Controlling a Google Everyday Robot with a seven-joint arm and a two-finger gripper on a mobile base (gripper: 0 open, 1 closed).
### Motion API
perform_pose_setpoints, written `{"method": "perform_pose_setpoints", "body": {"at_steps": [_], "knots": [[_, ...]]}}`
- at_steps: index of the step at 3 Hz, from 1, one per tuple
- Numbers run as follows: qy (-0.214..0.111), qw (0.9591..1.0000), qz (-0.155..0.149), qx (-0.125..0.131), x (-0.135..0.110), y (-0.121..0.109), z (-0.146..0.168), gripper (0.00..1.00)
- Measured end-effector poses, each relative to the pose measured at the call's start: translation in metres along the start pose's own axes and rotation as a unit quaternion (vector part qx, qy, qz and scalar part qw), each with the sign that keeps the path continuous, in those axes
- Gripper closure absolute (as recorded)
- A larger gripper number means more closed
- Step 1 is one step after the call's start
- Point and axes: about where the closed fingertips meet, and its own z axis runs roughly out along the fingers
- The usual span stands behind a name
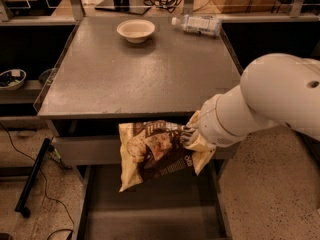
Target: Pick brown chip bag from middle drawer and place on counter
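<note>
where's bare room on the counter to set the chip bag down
The counter is bare from its front edge back to the bowl and bottle; only the back edge is crowded. The claw holds the brown chip bag below the front edge, over the middle drawer.
</note>
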Motion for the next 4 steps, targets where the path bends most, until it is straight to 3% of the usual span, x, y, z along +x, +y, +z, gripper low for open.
{"method": "perform_pose_setpoints", "body": {"at_steps": [1, 2, 3, 4], "knots": [[0.007, 0.9999, -0.004, 0.013, -0.004, -0.007, -0.011, 1.00], [0.000, 0.9982, -0.044, 0.040, -0.040, -0.058, -0.040, 1.00], [0.001, 0.9983, -0.043, 0.040, -0.040, -0.057, -0.040, 1.00], [0.000, 0.9982, -0.045, 0.041, -0.043, -0.080, -0.039, 1.00]]}}
